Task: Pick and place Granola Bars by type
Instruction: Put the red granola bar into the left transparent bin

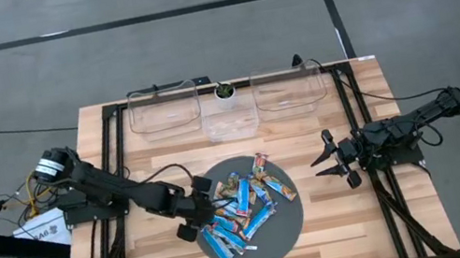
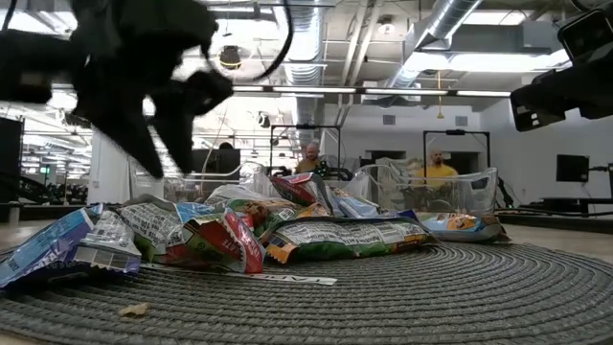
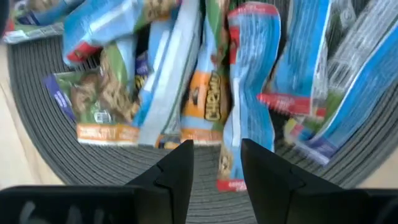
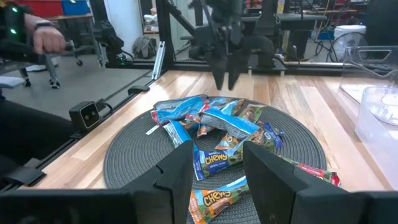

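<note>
The granola bars (image 1: 245, 204) lie in a loose overlapping heap on a round dark woven mat (image 1: 282, 234). Some are blue, some blue-and-white, some tan or green with orange marks. My left gripper (image 1: 206, 209) hangs open just above the heap's left edge, fingers pointing down; the low view shows it (image 2: 158, 129) clear of the bars (image 2: 278, 230). In its wrist view (image 3: 214, 165) the bars (image 3: 205, 81) lie right ahead. My right gripper (image 1: 323, 162) waits open to the right of the mat, facing the heap (image 4: 217, 130).
Three clear plastic bins stand along the table's far edge: left (image 1: 165, 110), middle (image 1: 231, 121) and right (image 1: 289, 88). A small green-topped cup (image 1: 224, 92) sits behind the middle one. Bare wood lies around the mat. People show in the room beyond (image 2: 311, 155).
</note>
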Controlling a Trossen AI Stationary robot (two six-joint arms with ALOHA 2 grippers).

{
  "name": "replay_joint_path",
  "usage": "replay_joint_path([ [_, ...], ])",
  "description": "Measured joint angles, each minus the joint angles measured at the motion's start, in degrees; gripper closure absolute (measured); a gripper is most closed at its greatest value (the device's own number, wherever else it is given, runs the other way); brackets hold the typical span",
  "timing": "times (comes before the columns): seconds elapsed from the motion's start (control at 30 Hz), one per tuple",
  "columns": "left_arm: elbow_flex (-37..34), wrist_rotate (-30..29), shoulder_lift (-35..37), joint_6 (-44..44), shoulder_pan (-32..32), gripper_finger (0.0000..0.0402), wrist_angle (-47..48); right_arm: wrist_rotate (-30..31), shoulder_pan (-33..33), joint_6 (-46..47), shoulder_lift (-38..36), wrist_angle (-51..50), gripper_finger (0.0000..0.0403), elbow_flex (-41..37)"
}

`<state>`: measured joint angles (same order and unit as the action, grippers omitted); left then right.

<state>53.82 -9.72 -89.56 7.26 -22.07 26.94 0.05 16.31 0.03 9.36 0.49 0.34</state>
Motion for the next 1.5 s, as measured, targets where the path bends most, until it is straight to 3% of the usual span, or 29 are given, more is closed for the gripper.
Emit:
replay_joint_path([
  [0.3,8.73,-3.64,0.22,-6.62,-0.32,0.0274,9.38,-0.02,0.00,0.00,0.00,-0.02,0.0270,0.00],
  [0.73,8.68,-3.72,0.20,-5.96,-0.04,0.0274,17.62,-0.02,0.00,0.00,0.00,-0.02,0.0268,0.00],
  [1.07,1.14,-5.16,-2.57,-6.17,-1.14,0.0274,7.52,0.00,-0.02,0.00,0.00,-0.02,0.0268,0.00],
  [1.5,0.64,-6.95,-5.44,-5.20,-4.74,0.0274,3.29,-0.01,-0.01,0.00,0.00,-0.02,0.0269,0.00],
])
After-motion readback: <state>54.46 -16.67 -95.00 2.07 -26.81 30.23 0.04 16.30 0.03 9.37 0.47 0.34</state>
